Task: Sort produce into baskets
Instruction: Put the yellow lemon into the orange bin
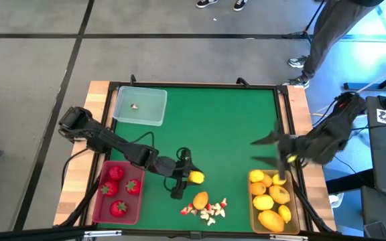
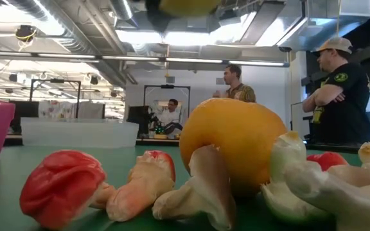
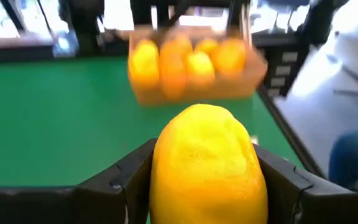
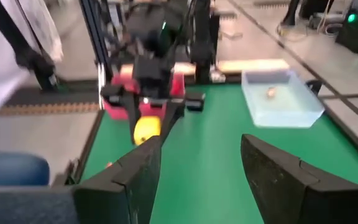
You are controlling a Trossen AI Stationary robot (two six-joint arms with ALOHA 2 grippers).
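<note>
My left gripper (image 1: 187, 176) is shut on a yellow lemon (image 1: 196, 177) over the near middle of the green table; the lemon also shows in the left wrist view (image 3: 207, 162). My right gripper (image 1: 265, 150) is open and empty at the right, just beyond the far end of the tan tray (image 1: 273, 201), which holds several lemons. The red tray (image 1: 118, 191) at the near left holds four strawberries. The clear tray (image 1: 139, 106) at the far left holds one tiny bit. An orange lemon (image 1: 200, 199) and small white-and-red bits (image 1: 211, 210) lie on the table near the front edge. My left gripper pinches the yellow lemon by its two opposite sides (image 3: 163, 168) between its two fingers (image 3: 126, 180). The fingers come roughly level from the table's left, pointing toward the tan tray. The lemon is lifted clear of the table and shows high in the low view (image 2: 185, 5).
People stand in the room beyond the far and right sides of the table. The table has a raised wooden border (image 1: 99, 94). Open green surface (image 1: 213, 120) lies between the clear tray and my right gripper.
</note>
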